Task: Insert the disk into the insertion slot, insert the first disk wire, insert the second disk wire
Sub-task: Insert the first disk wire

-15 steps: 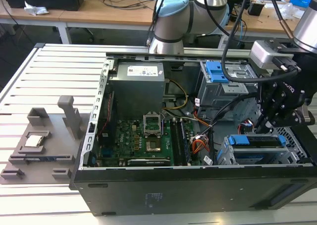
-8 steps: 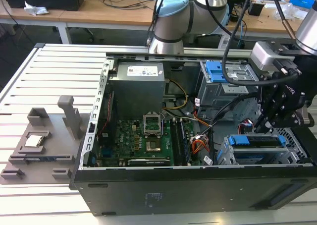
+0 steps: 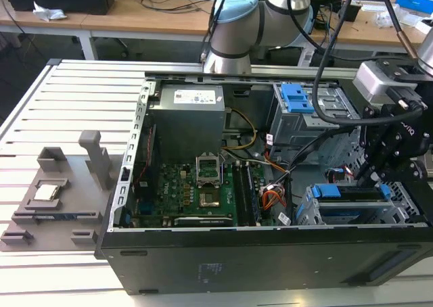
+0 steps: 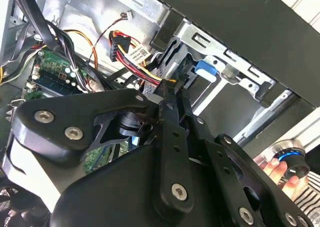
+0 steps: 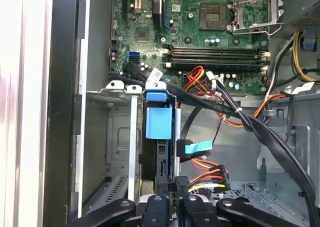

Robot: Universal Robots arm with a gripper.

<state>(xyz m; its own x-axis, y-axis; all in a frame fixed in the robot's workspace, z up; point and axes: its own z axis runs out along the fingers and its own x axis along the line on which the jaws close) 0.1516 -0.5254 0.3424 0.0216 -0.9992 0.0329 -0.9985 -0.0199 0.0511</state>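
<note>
Jaws closed on a black wire connector (image 5: pixel 176 183) at the end of the disk (image 5: pixel 159 119), which is seated in the insertion slot (image 5: pixel 120 137); disk step done, wire seating judged incomplete.

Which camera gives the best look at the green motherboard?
The first wrist view: the motherboard faces the camera, its socket and memory slots plain. The exterior view shows it slanted inside the case. The second wrist view catches a corner of it behind black cables.
</note>
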